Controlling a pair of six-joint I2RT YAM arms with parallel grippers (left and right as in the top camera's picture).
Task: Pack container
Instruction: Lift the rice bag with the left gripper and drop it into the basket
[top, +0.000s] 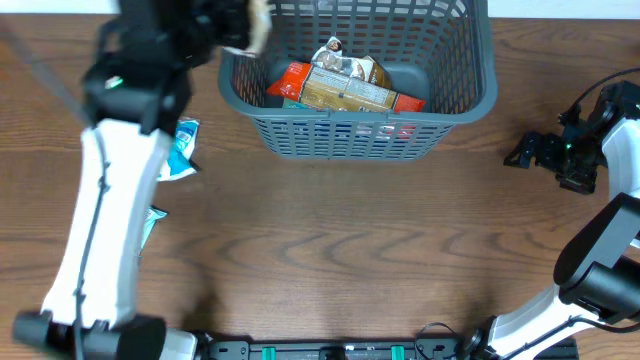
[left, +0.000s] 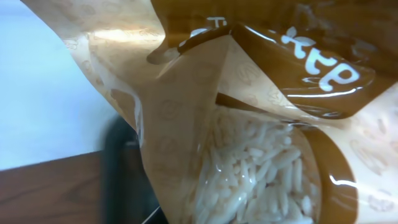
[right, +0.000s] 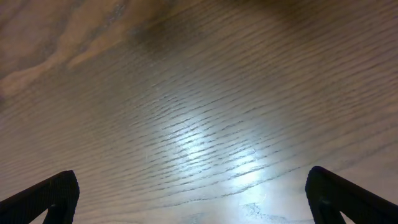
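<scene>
White links (top: 100, 230), black joints (top: 140, 85) and jaws

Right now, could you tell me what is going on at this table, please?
The left gripper holds a tan packet of white grains up by the near-left rim of the grey basket, seemingly ready to drop it in. Several snack packets already lie inside. A blue and white packet waits on the table beside the left arm. The right gripper hovers open over the wood off to the right, holding nothing.

Glare whitens the table (right: 211, 155); the left gripper (top: 250, 28) is motion-blurred.
</scene>
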